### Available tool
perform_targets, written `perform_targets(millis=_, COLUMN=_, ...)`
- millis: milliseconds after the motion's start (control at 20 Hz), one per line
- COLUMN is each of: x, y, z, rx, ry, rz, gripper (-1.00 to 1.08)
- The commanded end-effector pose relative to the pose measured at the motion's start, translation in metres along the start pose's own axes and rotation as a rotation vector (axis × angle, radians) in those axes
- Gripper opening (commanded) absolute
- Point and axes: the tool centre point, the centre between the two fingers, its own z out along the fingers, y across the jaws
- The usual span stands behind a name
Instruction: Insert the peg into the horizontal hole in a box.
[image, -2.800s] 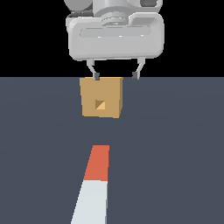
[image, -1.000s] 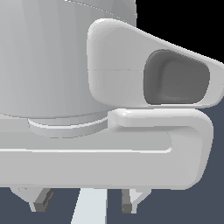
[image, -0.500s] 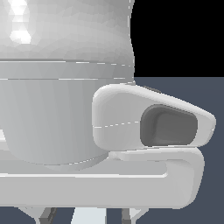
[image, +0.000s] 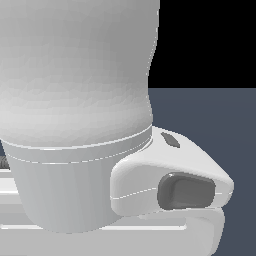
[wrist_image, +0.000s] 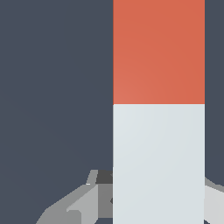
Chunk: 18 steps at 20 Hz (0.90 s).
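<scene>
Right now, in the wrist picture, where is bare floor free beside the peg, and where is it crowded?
The wide dark floor on one side of the peg is bare down to the pincer fingers. On the peg's other side only a thin strip shows. Around the fingers it is crowded. The exterior view is mostly blocked by the arm.
</scene>
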Motion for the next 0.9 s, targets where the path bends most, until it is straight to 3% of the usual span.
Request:
perform_targets(millis=0, x=0.000, y=0.000, z=0.000, rx=-0.001, ry=0.000, rz=0.000, gripper=-1.00)
perform_targets(millis=550, x=0.002, y=0.000, z=0.000, rx=-0.001, ry=0.000, rz=0.001, gripper=-1.00)
perform_targets(millis=850, x=0.020, y=-0.006, z=-0.003, rx=-0.001, ry=0.000, rz=0.011, gripper=-1.00)
